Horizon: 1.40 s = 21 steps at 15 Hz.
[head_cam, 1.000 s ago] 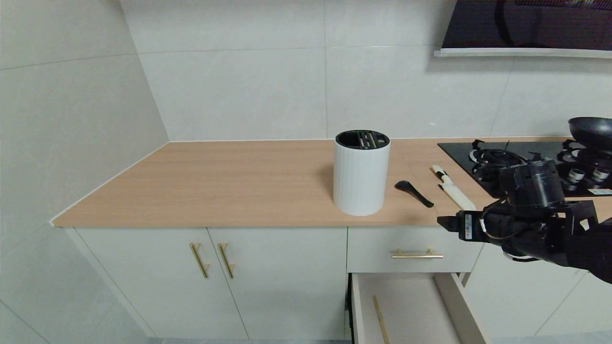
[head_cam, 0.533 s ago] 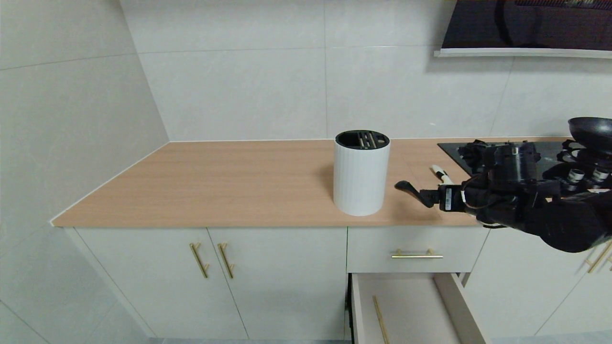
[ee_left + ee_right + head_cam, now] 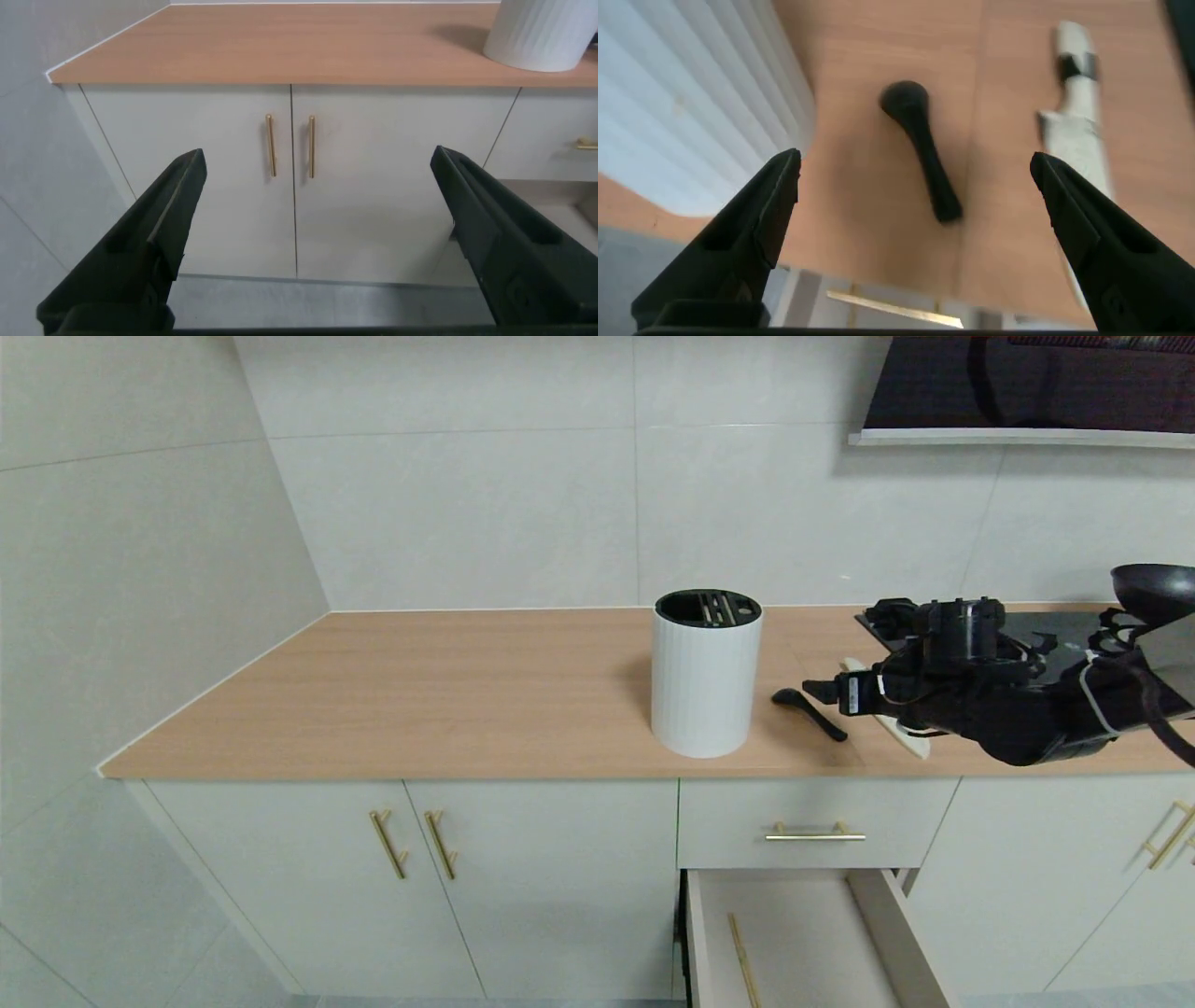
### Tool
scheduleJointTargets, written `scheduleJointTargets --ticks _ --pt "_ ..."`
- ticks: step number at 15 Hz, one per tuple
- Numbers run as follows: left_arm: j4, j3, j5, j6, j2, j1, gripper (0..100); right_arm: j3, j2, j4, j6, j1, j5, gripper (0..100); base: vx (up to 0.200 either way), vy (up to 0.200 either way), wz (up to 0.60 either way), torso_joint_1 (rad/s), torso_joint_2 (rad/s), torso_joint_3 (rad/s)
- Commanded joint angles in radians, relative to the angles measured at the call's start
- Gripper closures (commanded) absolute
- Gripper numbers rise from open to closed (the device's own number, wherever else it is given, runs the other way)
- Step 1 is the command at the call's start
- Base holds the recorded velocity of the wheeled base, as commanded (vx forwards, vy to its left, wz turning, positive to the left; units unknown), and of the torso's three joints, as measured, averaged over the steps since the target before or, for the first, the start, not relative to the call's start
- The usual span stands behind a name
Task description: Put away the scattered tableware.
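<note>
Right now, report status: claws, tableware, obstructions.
Right claw open, hovering over black spoon. Left claw open, empty, facing cabinet doors. Spoon and white knife on counter beside white holder. Nothing blocking.

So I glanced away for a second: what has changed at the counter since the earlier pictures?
The right gripper moved level from the front edge in over the counter. It now hovers open above the black spoon, beside the white knife. Nothing was taken hold of or let go. The spoon, knife, white holder and open drawer stayed put.
</note>
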Motion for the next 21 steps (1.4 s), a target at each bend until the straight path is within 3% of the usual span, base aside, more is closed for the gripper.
scheduleJointTargets --ticks 1,4,10,21 --pt "-0.001 0.000 0.000 0.000 0.000 0.000 0 -0.017 0.053 0.000 0.000 -0.015 0.056 0 0.000 0.000 0.00 0.000 0.00 0.000" --pt "-0.001 0.000 0.000 0.000 0.000 0.000 0 -0.033 0.094 -0.003 -0.003 -0.061 0.186 0 0.000 0.000 0.00 0.000 0.00 0.000" --pt "-0.001 0.000 0.000 0.000 0.000 0.000 0 -0.045 0.225 -0.186 -0.089 -0.077 0.175 0 0.000 0.000 0.00 0.000 0.00 0.000" --pt "-0.001 0.000 0.000 0.000 0.000 0.000 0 -0.122 0.315 -0.183 -0.097 -0.090 0.175 0 0.000 0.000 0.00 0.000 0.00 0.000"
